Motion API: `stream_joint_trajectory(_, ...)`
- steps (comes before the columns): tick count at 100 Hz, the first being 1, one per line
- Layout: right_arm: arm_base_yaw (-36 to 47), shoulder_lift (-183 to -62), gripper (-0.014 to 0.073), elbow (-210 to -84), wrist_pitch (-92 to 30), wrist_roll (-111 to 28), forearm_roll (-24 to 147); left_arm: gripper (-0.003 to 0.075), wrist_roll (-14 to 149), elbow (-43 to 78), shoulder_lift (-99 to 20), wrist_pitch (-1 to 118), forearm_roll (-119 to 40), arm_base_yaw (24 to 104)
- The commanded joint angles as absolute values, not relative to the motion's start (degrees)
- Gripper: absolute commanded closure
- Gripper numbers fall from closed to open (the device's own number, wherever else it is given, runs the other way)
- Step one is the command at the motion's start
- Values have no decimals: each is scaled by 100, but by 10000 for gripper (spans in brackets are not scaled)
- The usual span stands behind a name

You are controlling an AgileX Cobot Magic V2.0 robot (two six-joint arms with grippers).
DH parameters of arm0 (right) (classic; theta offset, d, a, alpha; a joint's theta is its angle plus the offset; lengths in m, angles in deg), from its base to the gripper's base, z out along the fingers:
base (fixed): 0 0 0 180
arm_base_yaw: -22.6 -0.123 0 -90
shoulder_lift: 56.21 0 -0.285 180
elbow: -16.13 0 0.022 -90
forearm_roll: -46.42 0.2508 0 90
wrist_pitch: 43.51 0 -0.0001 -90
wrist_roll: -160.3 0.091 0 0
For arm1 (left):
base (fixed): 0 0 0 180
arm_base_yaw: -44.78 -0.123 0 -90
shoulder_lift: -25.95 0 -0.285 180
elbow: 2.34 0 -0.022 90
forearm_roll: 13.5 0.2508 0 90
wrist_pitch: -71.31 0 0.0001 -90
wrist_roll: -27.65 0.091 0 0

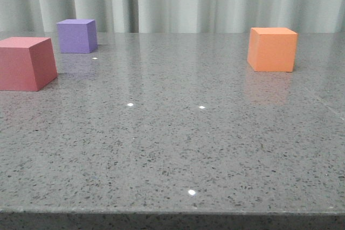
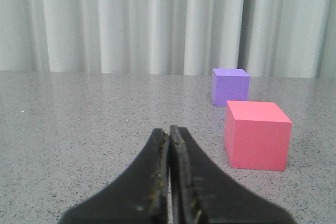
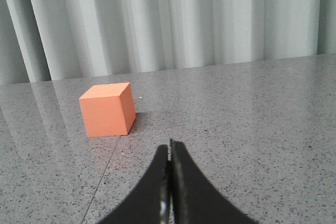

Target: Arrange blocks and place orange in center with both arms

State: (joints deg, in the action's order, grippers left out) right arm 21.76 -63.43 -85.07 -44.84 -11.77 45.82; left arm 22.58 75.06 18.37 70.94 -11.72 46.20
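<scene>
From the front view I have the orange cube (image 1: 272, 49) sitting far out on the right side of the grey speckled table (image 1: 172, 149), while the red-pink cube (image 1: 26, 63) and the purple cube (image 1: 77, 35) sit together at the left, purple farther back, with the middle of the table between the two groups. Neither arm shows in that view. On my right wrist camera the right gripper (image 3: 169, 153) has its fingers pressed together with nothing between them, and the orange cube lies ahead of it and off to one side, well apart, one corner turned toward the camera. On the left wrist camera the left gripper (image 2: 169, 137) is likewise closed and empty, with the red-pink cube ahead and to the side and the purple cube behind that. The relation that matters to me: orange is on the right arm's side and only that arm sees it, so I judge the right arm should take it, opening first, then squaring to its faces. No cube is gripped yet.
</scene>
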Motion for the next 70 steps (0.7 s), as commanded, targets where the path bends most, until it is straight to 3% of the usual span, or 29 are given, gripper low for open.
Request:
stream_joint_trajectory(1, 2208, -6226, 704, -8610, -5023, -1244, 4530, 741, 2239, 7743, 2048, 7566, -1187, 4608)
stream_joint_trajectory(38, 2208, -6226, 704, -8755, -5126, -1244, 4535, 741, 2239, 7743, 2048, 7566, -1187, 4608)
stream_joint_trajectory(70, 2208, -6745, 704, -10491, -3194, -1244, 4540, 741, 2239, 7743, 2048, 7566, -1187, 4608)
